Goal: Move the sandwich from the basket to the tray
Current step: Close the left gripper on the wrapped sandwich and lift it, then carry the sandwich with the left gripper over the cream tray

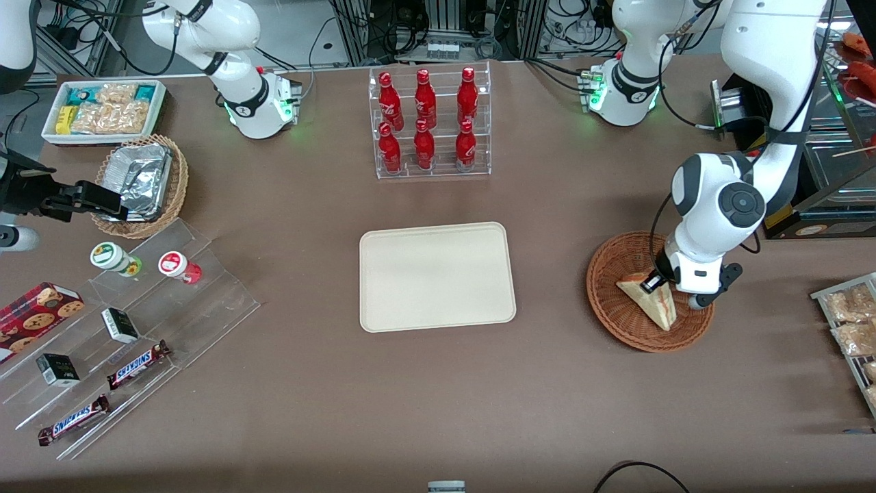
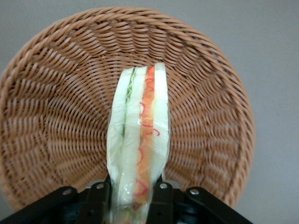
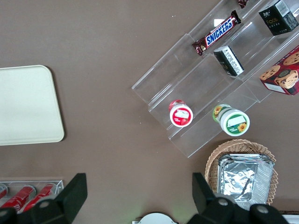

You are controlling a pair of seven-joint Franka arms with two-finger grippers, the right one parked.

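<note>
The sandwich (image 1: 650, 298) is a wrapped white-bread wedge with orange, pink and green filling, inside the reddish-brown wicker basket (image 1: 606, 301) toward the working arm's end of the table. My left gripper (image 1: 660, 283) is over the basket, shut on the sandwich's end. In the left wrist view the black fingers (image 2: 163, 196) press both bread faces of the sandwich (image 2: 140, 135), with the basket (image 2: 56, 116) beneath it. The cream tray (image 1: 436, 275) lies flat at the table's middle and also shows in the right wrist view (image 3: 25, 105).
A clear rack of red bottles (image 1: 430, 122) stands farther from the camera than the tray. Toward the parked arm's end are a tan basket with foil container (image 1: 140, 181), a white snack bin (image 1: 102, 109) and a clear stepped stand with snacks (image 1: 130, 335). Packets (image 1: 852, 322) lie at the working arm's edge.
</note>
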